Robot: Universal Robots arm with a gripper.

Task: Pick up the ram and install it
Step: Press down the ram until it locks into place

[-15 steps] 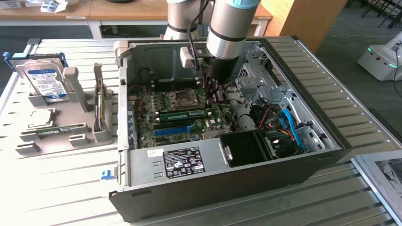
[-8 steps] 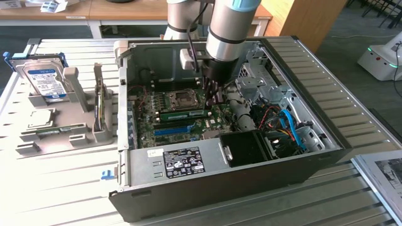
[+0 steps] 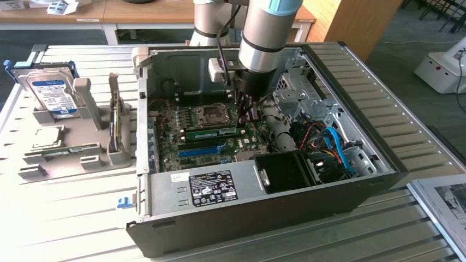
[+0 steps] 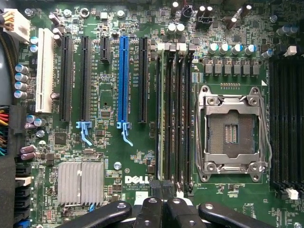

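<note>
Arm: the silver arm reaches down into the open computer case (image 3: 350,180) lying on its side on the slatted surface (image 3: 407,136).
Gripper: the gripper (image 3: 246,115) hangs over the motherboard (image 3: 218,142), just on the exterior view's right of the processor socket (image 3: 211,113). In the wrist view the gripper (image 4: 161,186) sits at the near end of the memory slots.
Fingers: pressed together, the two black fingers (image 4: 154,185) meet tip to tip over the end of the ram; they carry nothing between them.
Ram: the ram (image 3: 211,131) is a green stick lying level in the slot bank next to the processor socket, with the fingertips at its end on the exterior view's right. In the wrist view the ram (image 4: 160,109) stands edge-on in the outermost slot beside the long black expansion slots. Whether it is fully seated I cannot tell.
Socket: the processor socket (image 4: 231,130) is a metal frame with bare contacts showing.
Board details: a blue expansion slot (image 4: 123,80), a white slot (image 4: 44,69) and a finned silver heatsink (image 4: 80,183) lie on the board.
Holder: a grey parts stand (image 3: 80,147) sits on the exterior view's left of the case, well apart from the gripper. A blue-labelled hard drive (image 3: 51,93) stands upright in it.
</note>
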